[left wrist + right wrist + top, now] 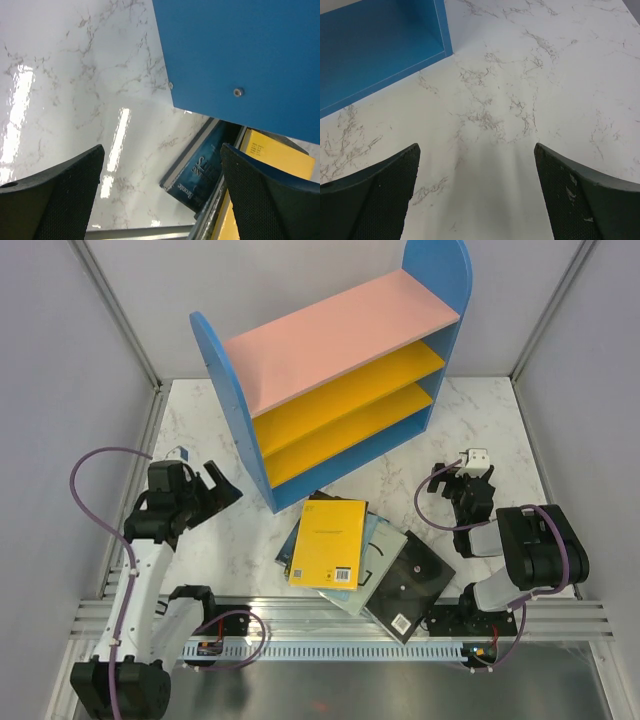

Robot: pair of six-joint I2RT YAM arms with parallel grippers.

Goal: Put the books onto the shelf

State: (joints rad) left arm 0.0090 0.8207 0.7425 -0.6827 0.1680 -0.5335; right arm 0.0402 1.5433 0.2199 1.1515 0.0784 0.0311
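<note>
The shelf (340, 370) stands at the back of the marble table, with blue arched sides, a pink top board and two yellow boards, all bare. In front of it the books lie in a loose pile: a yellow book (330, 542) on top, a black one (408, 588) to its right, a pale one (378, 555) between them. My left gripper (218, 487) is open, left of the shelf's blue side panel (240, 55). The left wrist view shows a dark blue book (200, 170) and the yellow book (272, 160) ahead. My right gripper (472, 468) is open over bare marble, right of the shelf.
Grey walls close in the table on the left, back and right. A slotted metal rail (340, 625) runs along the near edge, just below the pile. The shelf's blue base corner (385, 55) sits in the upper left of the right wrist view.
</note>
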